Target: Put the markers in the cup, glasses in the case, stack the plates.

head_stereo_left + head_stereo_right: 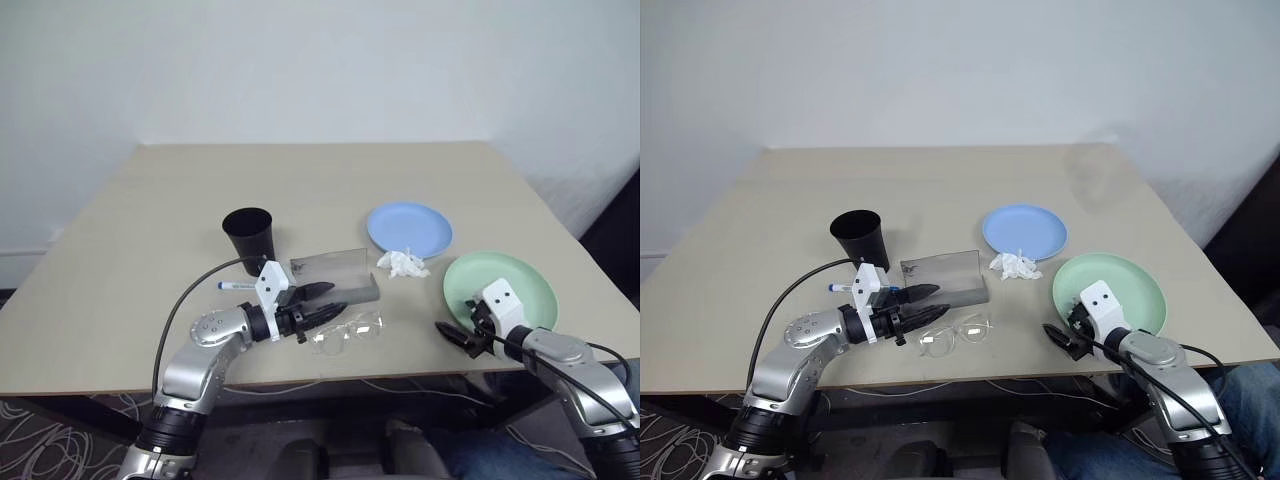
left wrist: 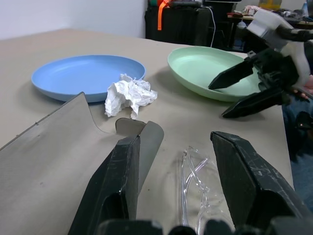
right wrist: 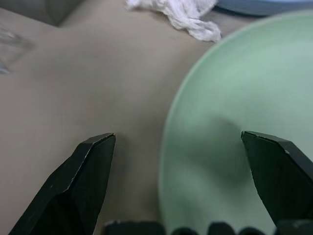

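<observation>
I have the right gripper [image 1: 452, 338] with fingers wide astride the mint green plate [image 1: 515, 280] rim to lift it toward the light blue plate [image 1: 410, 226], left gripper [image 1: 325, 300] parted and empty over the glasses [image 1: 350, 332] beside the case [image 1: 335, 272], whose raised lid the left wrist view shows best, marker [image 1: 240, 285] lying by the cup [image 1: 249, 235] on the counter [image 1: 150, 220]

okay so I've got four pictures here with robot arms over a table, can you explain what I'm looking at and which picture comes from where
This is a two-armed humanoid robot. Two pictures come from its head, looking down over a table; the other two come from cameras on its wrists. On the table lie a black cup, a marker, an open grey case, clear glasses, a crumpled tissue, a blue plate and a green plate. The left pincer hovers open over the glasses; the right pincer is open at the green plate's rim. Neither holds anything.
</observation>
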Action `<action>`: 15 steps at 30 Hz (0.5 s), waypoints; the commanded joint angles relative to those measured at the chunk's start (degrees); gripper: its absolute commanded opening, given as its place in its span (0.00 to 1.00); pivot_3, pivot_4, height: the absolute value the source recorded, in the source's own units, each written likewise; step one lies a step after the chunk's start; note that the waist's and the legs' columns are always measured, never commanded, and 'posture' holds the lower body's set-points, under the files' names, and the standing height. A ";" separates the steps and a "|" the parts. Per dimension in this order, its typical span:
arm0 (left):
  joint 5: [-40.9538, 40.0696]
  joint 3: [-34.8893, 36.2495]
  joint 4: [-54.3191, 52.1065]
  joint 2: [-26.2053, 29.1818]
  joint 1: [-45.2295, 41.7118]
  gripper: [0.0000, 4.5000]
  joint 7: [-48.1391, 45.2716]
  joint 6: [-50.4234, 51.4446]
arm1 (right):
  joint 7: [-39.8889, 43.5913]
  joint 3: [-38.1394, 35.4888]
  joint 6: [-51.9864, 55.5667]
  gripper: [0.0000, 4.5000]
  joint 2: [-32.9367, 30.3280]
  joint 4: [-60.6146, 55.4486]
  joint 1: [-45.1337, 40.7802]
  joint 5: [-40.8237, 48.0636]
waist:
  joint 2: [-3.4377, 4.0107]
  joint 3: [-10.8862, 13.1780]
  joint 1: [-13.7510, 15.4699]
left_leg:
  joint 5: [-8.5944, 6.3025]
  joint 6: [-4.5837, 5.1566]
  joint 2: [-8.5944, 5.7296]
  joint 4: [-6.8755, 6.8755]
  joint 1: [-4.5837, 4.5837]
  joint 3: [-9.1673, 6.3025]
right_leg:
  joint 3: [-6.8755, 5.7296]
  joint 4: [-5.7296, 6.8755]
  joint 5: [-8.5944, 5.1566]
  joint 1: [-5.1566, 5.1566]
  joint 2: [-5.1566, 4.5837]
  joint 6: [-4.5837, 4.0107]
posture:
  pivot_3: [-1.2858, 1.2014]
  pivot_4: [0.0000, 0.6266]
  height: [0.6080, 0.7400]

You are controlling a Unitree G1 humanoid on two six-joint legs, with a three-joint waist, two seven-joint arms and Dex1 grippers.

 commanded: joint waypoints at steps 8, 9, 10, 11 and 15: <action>-0.55 -0.59 -0.72 -0.75 -1.90 0.53 -0.42 -0.34 | -6.26 2.62 2.23 0.96 1.42 -3.57 -4.33 -6.58 | -0.01 0.00 0.02 | 0.00 0.00 0.00 0.03 -0.02 -0.02 | -0.02 -0.01 0.00 0.01 -0.01 0.00 | 0.52 0.00 0.86; -0.52 -0.55 -0.66 -0.73 -1.93 0.53 -0.42 -0.37 | -6.41 2.65 2.23 0.91 1.36 -3.44 -4.55 -6.90 | -0.01 0.00 0.02 | 0.00 0.00 0.00 0.03 -0.02 -0.01 | -0.02 -0.01 0.00 0.01 -0.01 0.00 | 0.52 0.00 0.86; -0.49 -0.53 -0.64 -0.73 -1.94 0.53 -0.40 -0.39 | -6.54 2.69 2.38 0.85 1.21 -3.30 -4.77 -7.25 | -0.01 0.00 0.02 | 0.00 0.00 0.00 0.03 -0.02 -0.01 | -0.02 -0.01 0.00 0.01 -0.01 0.00 | 0.52 0.00 0.86; -0.44 -0.49 -0.63 -0.72 -1.94 0.53 -0.34 -0.43 | -6.64 2.76 2.53 0.78 1.02 -3.11 -5.02 -7.70 | -0.01 0.00 0.02 | 0.00 0.00 0.00 0.03 -0.02 0.00 | -0.02 -0.01 0.00 0.01 -0.01 0.00 | 0.52 0.00 0.86; -0.19 -0.38 -0.77 -0.76 -1.81 0.53 0.09 -0.60 | -6.33 2.69 3.23 0.48 0.80 -2.69 -5.87 -8.37 | -0.01 0.00 0.01 | 0.00 0.01 0.00 0.03 -0.01 -0.02 | -0.02 0.00 0.00 0.01 0.00 0.00 | 0.52 0.00 0.86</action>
